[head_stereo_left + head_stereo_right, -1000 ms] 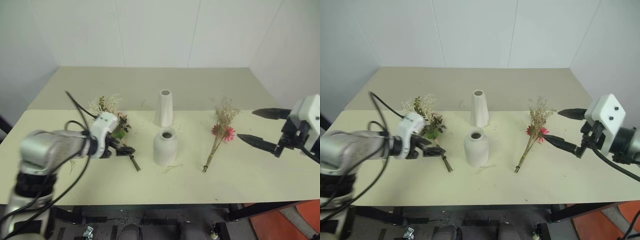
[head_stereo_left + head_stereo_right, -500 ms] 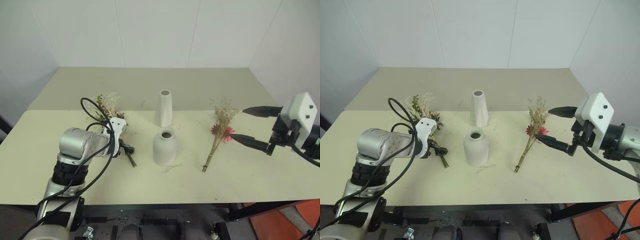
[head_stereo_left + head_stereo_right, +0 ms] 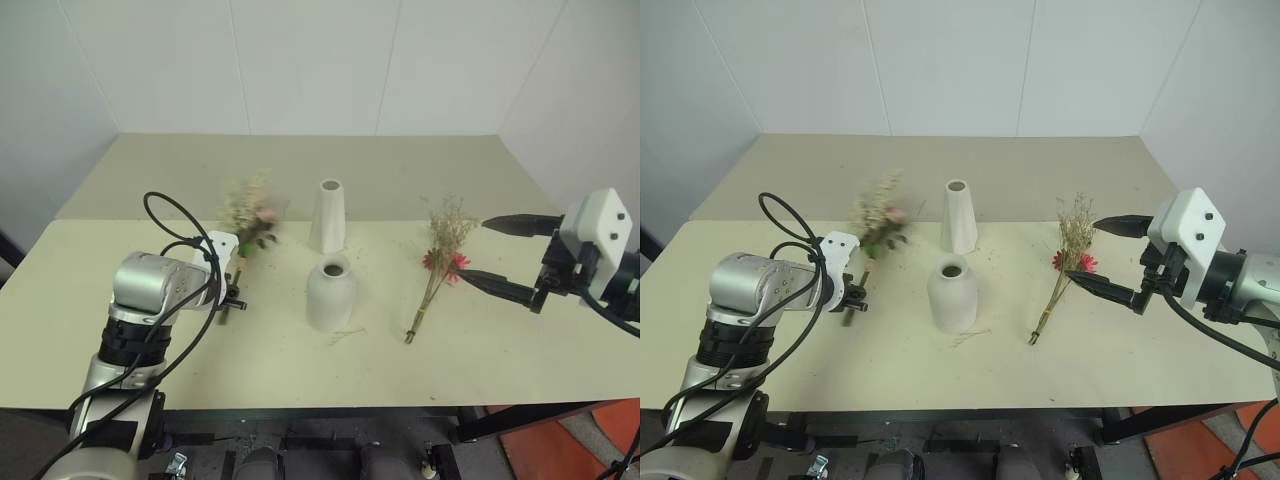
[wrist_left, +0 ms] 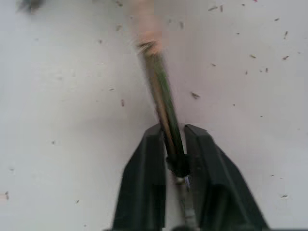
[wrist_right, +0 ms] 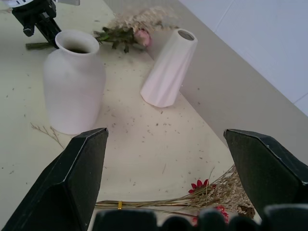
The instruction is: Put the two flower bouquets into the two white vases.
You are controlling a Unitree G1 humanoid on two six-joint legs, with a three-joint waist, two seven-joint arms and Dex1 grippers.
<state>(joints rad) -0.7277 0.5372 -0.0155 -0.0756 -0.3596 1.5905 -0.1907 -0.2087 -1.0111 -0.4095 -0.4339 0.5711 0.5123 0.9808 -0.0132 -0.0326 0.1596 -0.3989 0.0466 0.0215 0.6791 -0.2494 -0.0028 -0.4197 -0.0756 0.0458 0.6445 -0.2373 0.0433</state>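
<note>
Rose bouquet [image 3: 247,213] newly in left tool [image 3: 229,300]

Rose bouquet [image 3: 247,212] stem pinched; daisy bouquet [image 3: 440,262] flat; cone vase [image 3: 328,216], bottle vase [image 3: 330,293] upright.

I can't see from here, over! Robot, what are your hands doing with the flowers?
Left hand shut on rose bouquet stem. Right hand open, beside daisy bouquet lying on table. Both vases, tall and short, empty, nothing blocking.

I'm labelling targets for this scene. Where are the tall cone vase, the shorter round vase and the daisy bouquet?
Tall cone vase [image 3: 329,218], left eye view, mid-body.
Shorter round vase [image 3: 329,297], left eye view, the belly.
Daisy bouquet [image 3: 446,263], left eye view, the pink flower heads.
</note>
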